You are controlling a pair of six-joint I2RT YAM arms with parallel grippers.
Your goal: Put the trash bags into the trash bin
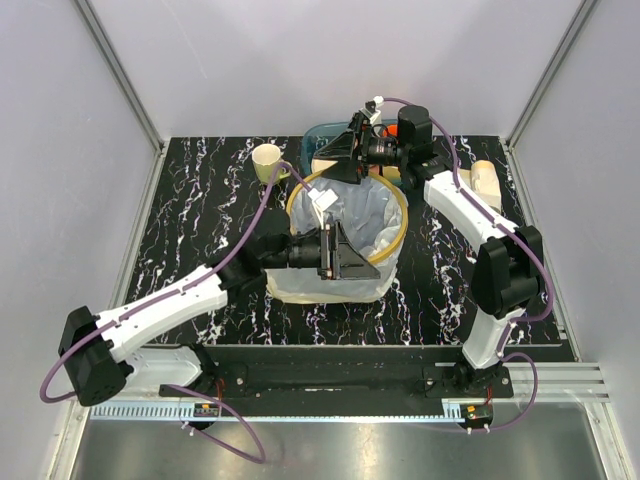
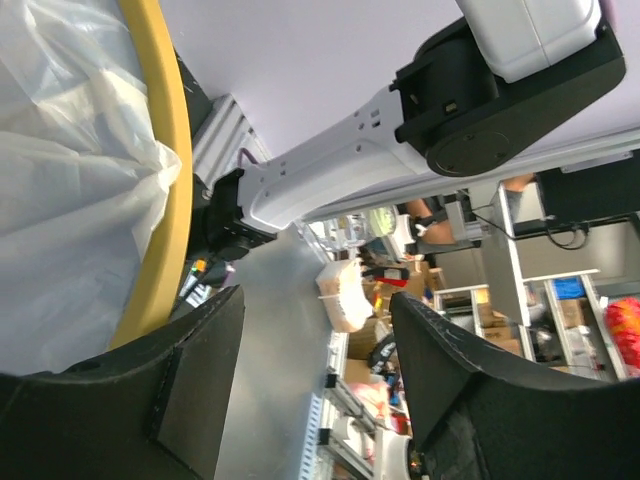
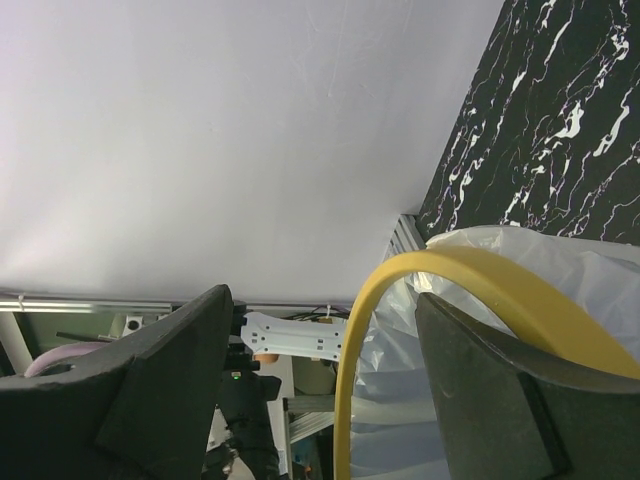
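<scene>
Black, white-veined desk (image 1: 200,230) between pale walls. From above, the trash bin (image 1: 291,205) stands mid-desk, upright, mouth up, long axis vertical. The large trash bag (image 1: 352,215) is opened inside it, its skirt draped down outside the near rim. The left tool (image 1: 350,252) sits at that near rim and the right tool (image 1: 345,150) at the far rim.

Left wrist view: its fingers stand apart with nothing between them, the yellow ring (image 2: 160,150) and film just outside one finger.

Right wrist view: the right tool is spread, straddling the ring without clamping it.

Probably best to pinch only loose film, lift it over the rim and press it inward, steadying the far side so the bin doesn't tip.
</scene>
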